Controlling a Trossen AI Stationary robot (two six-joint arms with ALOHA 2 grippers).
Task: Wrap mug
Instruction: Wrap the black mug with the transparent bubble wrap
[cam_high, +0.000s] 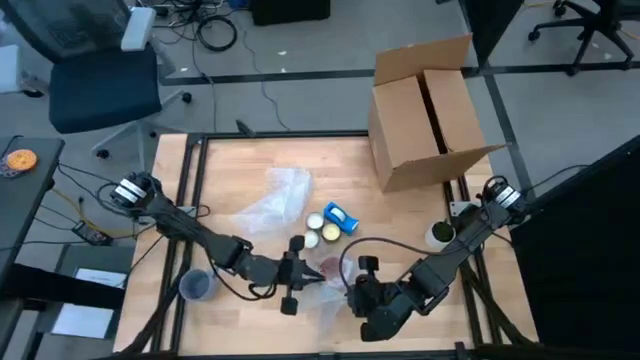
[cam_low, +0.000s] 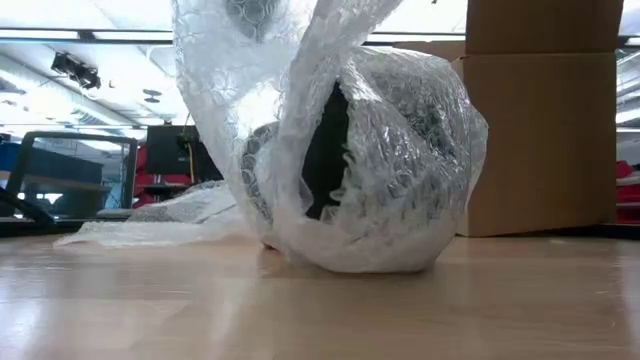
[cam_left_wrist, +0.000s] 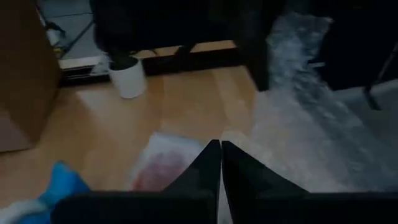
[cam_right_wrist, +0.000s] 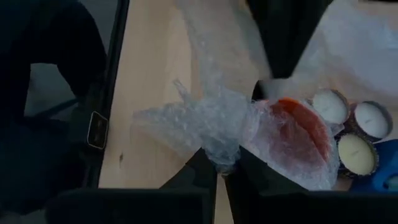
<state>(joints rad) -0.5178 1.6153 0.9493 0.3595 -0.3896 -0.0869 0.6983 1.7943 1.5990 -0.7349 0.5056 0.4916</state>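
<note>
The mug, red (cam_right_wrist: 297, 127), lies on the table inside clear bubble wrap (cam_low: 380, 170) near the front middle (cam_high: 328, 267). My left gripper (cam_high: 312, 276) reaches in from the table's left, its fingers shut (cam_left_wrist: 221, 146) beside the wrapped mug (cam_left_wrist: 160, 171). Coming from the right, my right gripper (cam_high: 352, 290) is shut on a bunched end of the wrap (cam_right_wrist: 222, 165). In the low view two strands of wrap rise from the bundle and leave the top of the picture. My left gripper is shut where the bubble wrap sheet (cam_left_wrist: 292, 124) begins, and a thin pale strip shows between its fingers (cam_left_wrist: 205, 168). Which edge or how many layers it has cannot be told. My right gripper pinches a gathered, twisted bunch of bubble wrap (cam_right_wrist: 217, 140) between its two fingers, several layers together. The bunch sits at one end of the wrapped mug, which rests on the table.
Three candles (cam_high: 320, 232) and a blue object (cam_high: 342, 216) lie just beyond the mug. A loose clear sheet (cam_high: 275, 200) is farther back, an open cardboard box (cam_high: 430, 110) at the back right, a white cup (cam_high: 440, 235) at the right, a grey cup (cam_high: 197, 285) at the front left.
</note>
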